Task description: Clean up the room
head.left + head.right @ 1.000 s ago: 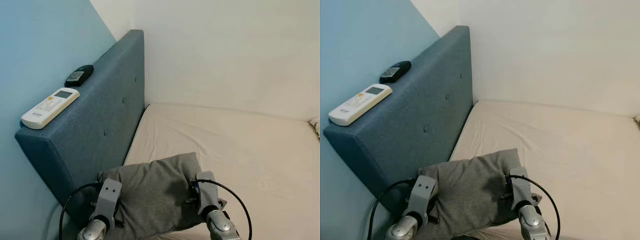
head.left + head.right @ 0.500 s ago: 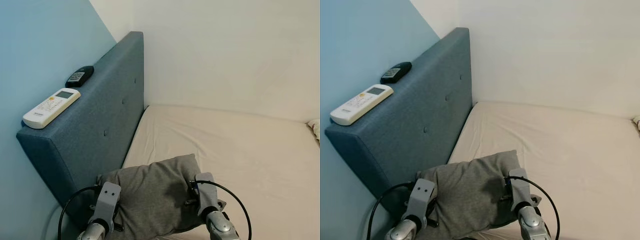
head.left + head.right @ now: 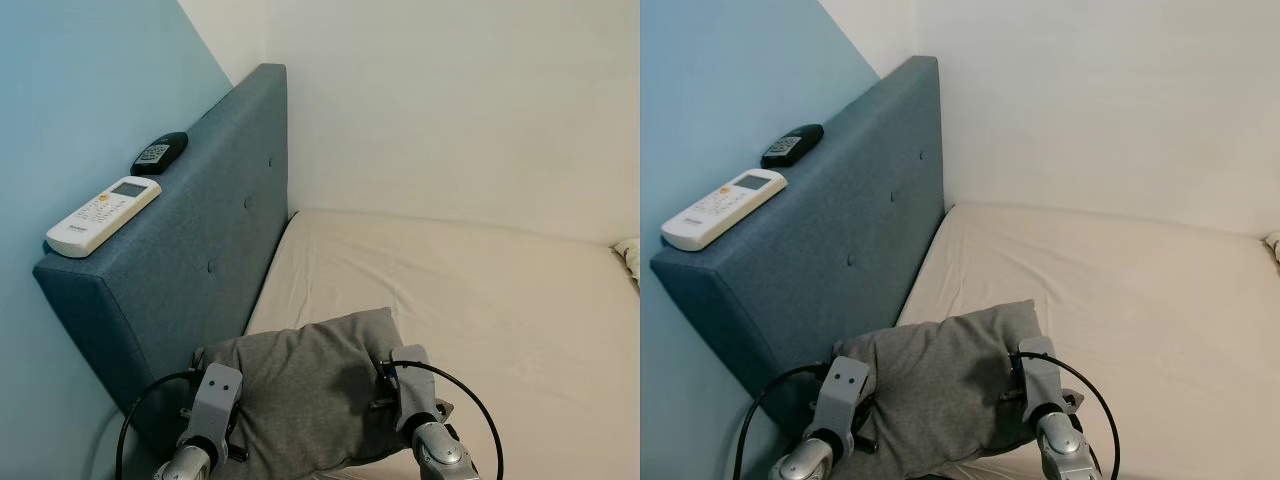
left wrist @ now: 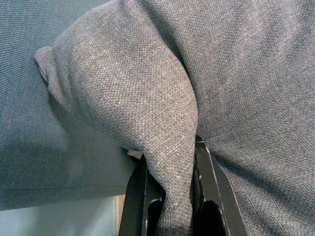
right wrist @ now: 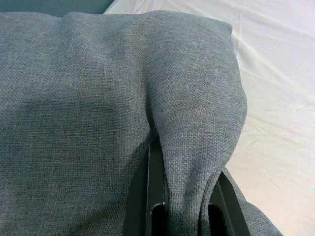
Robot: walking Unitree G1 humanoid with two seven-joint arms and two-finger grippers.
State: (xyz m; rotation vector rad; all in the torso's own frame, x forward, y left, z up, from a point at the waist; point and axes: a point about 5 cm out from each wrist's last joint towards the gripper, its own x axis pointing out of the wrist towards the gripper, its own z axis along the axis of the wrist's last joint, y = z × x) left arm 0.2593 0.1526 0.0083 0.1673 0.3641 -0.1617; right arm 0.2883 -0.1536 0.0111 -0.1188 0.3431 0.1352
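pillow (image 3: 300, 385) barely moved | 2 grippers' fingers (image 4: 204, 172) grasping it | 2 remotes (image 3: 102, 213)

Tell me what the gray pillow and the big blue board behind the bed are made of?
The gray pillow looks like coarse woven cloth over soft stuffing: you can see the tiny weave, and it bunches where the left hand and right hand pinch it. The blue headboard seems padded and covered in matte woven fabric, with buttons sunk into it.

You are looking at a home bedroom: a bed (image 3: 470, 290) with a cream sheet, a blue upholstered headboard (image 3: 190, 240), and two remote controls (image 3: 102, 214) resting on its top edge.
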